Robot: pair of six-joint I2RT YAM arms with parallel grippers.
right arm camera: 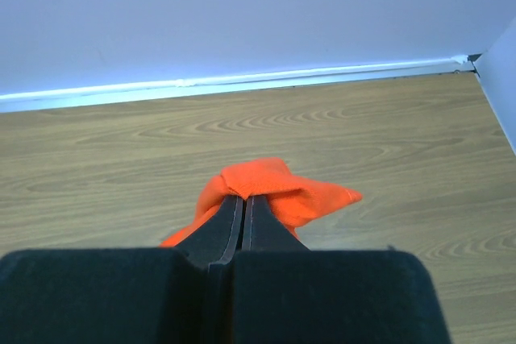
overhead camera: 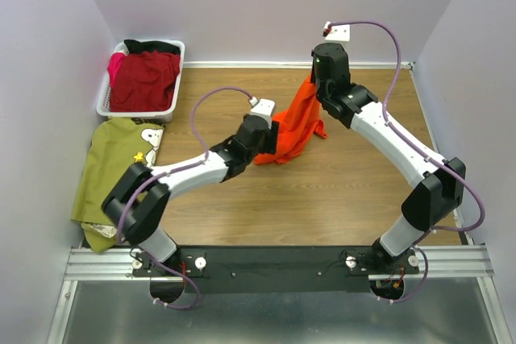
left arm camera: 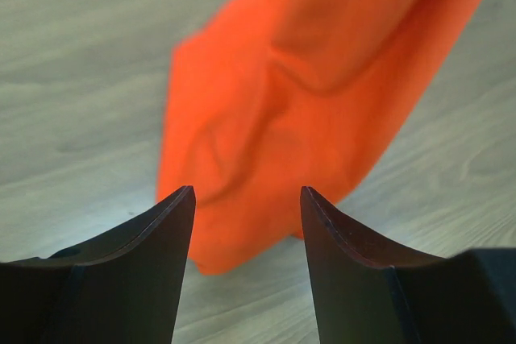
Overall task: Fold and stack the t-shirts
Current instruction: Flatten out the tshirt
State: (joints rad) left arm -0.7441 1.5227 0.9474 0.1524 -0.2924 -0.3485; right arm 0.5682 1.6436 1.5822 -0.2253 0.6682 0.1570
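One creased orange t-shirt [overhead camera: 297, 122] hangs from your clenched right jaws. Only the wrist view shows your left jaws released, cloth just ahead.

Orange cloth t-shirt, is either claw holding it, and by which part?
Right claw pinches a bunched fold atop the orange cloth t-shirt; left claw open, holding nothing.

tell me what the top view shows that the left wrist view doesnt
Only the top view: both arms, a white basket holding a red shirt, an olive shirt at the left, and the right gripper pinching the orange shirt up by its top. Only the left wrist view: the left gripper up close, open with nothing between its fingers, aimed at the shirt's lower end. Both: the orange shirt hanging down toward the wooden table.
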